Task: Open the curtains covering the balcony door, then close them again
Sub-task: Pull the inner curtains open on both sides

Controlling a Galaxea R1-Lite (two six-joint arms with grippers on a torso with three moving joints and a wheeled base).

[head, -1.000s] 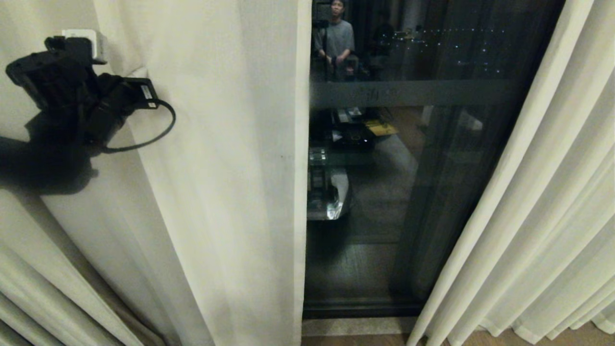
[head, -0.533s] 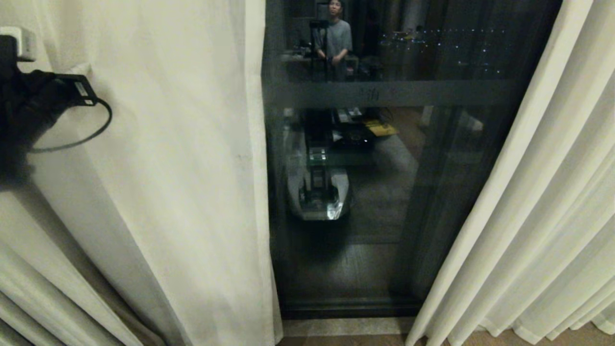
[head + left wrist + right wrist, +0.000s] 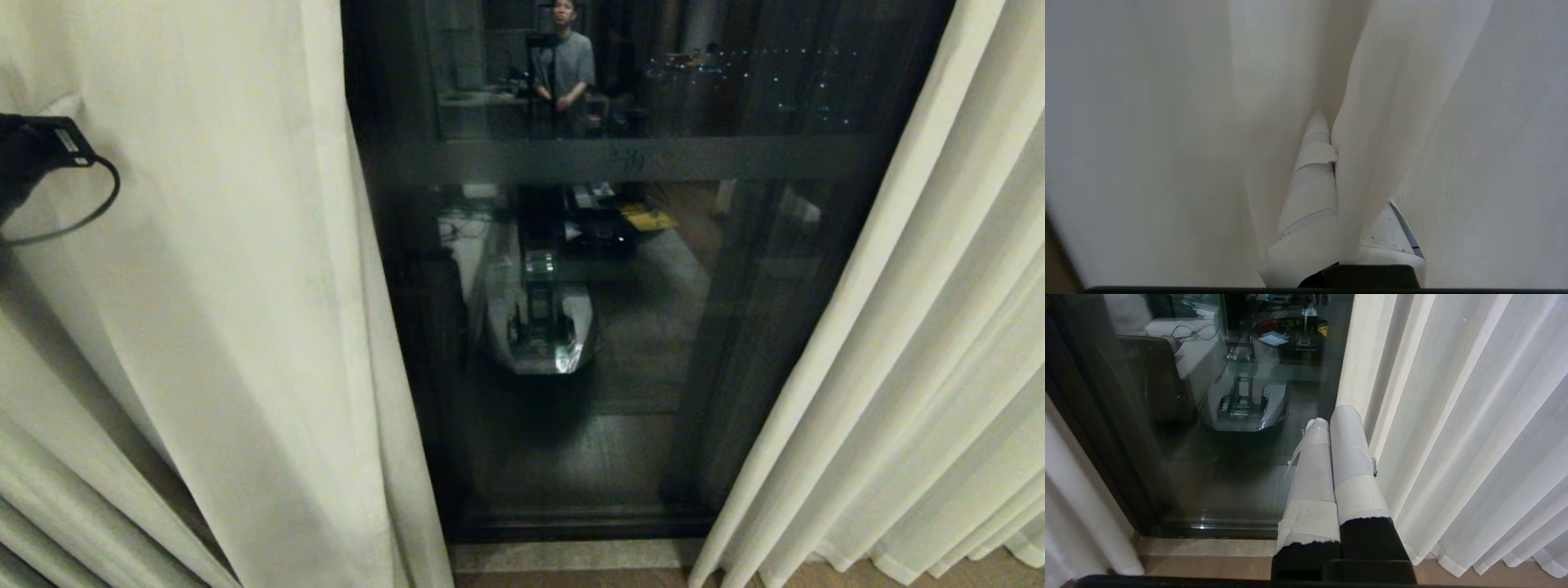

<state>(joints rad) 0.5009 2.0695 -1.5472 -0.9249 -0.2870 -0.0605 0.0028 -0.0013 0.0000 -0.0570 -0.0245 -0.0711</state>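
- My left gripper (image 3: 1327, 163) is pinched on a fold of the curtains (image 3: 204, 310), at the head view's left edge.
- Pleats run vertically; balcony door (image 3: 620, 327) lies to my right, partly uncovered.
- Right gripper (image 3: 1337, 457), pressed together, is idle beside the right panel.

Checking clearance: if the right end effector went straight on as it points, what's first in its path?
Likely the balcony door glass, low down; the right end effector is shut beside the right curtain. Depth unclear.

A person (image 3: 563, 57) in a grey shirt is showing as a reflection, standing upright with hands held together. A pale stone sill (image 3: 571, 555) is running along the bottom, and brown wood floor (image 3: 824, 576) is lying beside it.
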